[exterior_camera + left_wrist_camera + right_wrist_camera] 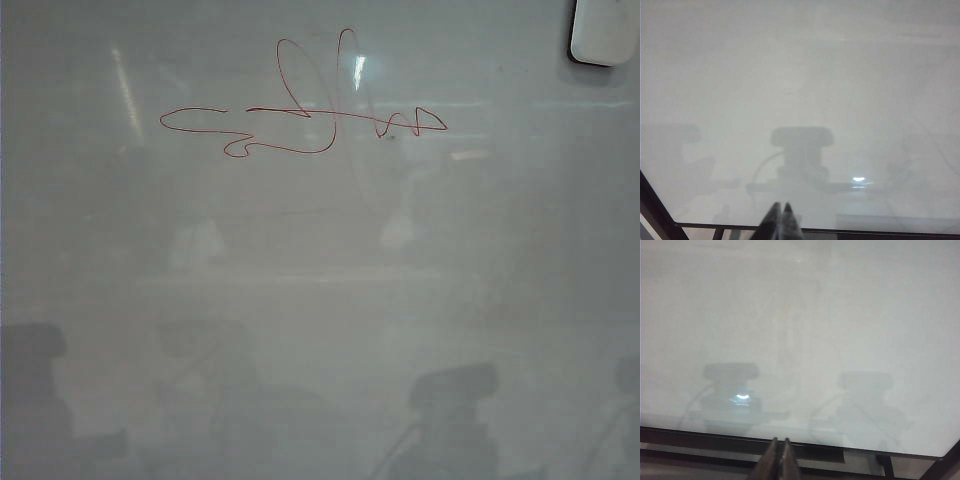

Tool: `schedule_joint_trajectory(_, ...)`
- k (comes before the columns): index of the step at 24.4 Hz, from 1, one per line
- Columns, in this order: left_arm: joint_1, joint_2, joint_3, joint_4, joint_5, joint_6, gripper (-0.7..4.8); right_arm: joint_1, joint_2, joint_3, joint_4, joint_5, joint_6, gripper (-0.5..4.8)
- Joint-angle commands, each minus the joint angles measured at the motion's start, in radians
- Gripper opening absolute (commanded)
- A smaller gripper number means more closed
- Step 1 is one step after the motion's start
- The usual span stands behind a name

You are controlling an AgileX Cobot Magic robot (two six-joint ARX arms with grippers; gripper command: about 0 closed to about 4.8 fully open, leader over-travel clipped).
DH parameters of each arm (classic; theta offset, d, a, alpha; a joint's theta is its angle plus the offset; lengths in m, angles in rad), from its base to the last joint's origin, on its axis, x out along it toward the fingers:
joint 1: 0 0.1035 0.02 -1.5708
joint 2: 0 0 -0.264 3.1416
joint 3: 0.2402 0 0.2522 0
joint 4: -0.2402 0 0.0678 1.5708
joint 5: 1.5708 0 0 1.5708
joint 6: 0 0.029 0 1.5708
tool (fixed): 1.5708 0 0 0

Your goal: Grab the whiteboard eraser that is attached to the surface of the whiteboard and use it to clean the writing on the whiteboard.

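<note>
jaws of both grippers are pressed together, holding nothing. left gripper (781, 220) shows only as two dark fingertips touching each other at the near edge of the left wrist view; right gripper (779, 457) looks the same in the right wrist view, tips meeting, nothing between them. both sit over the dark frame at the near border of the whiteboard (320, 300), apart from its surface as far as can be judged.

hidden / hard to read:
- whiteboard eraser (605, 30) is cut off by the top right corner of the exterior view; only its lower left portion shows, a white rounded block lying on the board. no mark on it can be made out.
- neither gripper appears in the exterior view; only grey, blurred reflections lie along the lower part of the board.
- both wrist views are hazy; the writing and the eraser show in neither.

around:
- writing (300, 115), a thin red looping line, sits in the upper middle of the board in the exterior view, well apart from the eraser, which lies to its upper right.
- a small dark speck sits at the right part of the red line.
- bright glare streaks cross the board near the loops.
- nothing lies between writing and eraser.
</note>
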Motion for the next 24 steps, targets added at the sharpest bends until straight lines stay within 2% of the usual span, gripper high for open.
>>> schedule_joint_trajectory(1,-0.022,0.001,0.002,-0.009,-0.008,-0.006,-0.05,0.000,-0.001,0.000,0.002,0.001,0.003,-0.06)
schedule_joint_trajectory(6,-0.084,0.001,0.005,0.037,-0.014,-0.007,-0.05,0.000,-0.001,0.000,0.002,0.001,0.003,-0.06)
schedule_joint_trajectory(8,-0.107,0.008,0.029,0.104,-0.011,-0.010,-0.05,0.000,-0.001,0.000,0.002,0.001,0.003,-0.06)
schedule_joint_trajectory(9,-0.131,0.039,0.077,0.150,-0.011,-0.009,-0.05,0.000,-0.001,0.000,0.002,0.001,0.003,-0.06)
schedule_joint_trajectory(11,-0.179,0.114,0.235,0.138,-0.010,-0.007,-0.05,0.000,-0.001,0.000,0.002,0.002,0.003,-0.06)
schedule_joint_trajectory(14,-0.223,0.174,0.470,-0.042,0.014,0.010,-0.05,0.000,-0.001,0.000,0.002,0.002,0.003,-0.06)
schedule_joint_trajectory(15,-0.236,0.192,0.568,-0.152,0.032,0.034,-0.05,0.000,-0.001,0.000,0.002,0.001,0.003,-0.06)
schedule_joint_trajectory(16,-0.255,0.217,0.718,-0.357,0.055,0.077,-0.05,0.000,-0.001,0.000,0.002,0.002,0.003,-0.06)
schedule_joint_trajectory(18,-0.286,0.238,0.896,-0.624,0.106,0.107,-0.05,0.000,-0.001,0.000,0.002,0.001,0.003,-0.05)
schedule_joint_trajectory(20,-0.295,0.235,0.978,-0.739,0.174,0.099,-0.05,0.000,-0.001,0.000,0.002,0.001,0.003,-0.06)
schedule_joint_trajectory(21,-0.294,0.227,1.027,-0.808,0.256,0.100,-0.05,0.000,-0.001,0.000,0.002,0.001,0.003,-0.06)
schedule_joint_trajectory(24,-0.293,0.203,1.097,-0.874,0.332,0.103,-0.05,0.000,-0.001,0.000,0.002,0.001,0.003,-0.06)
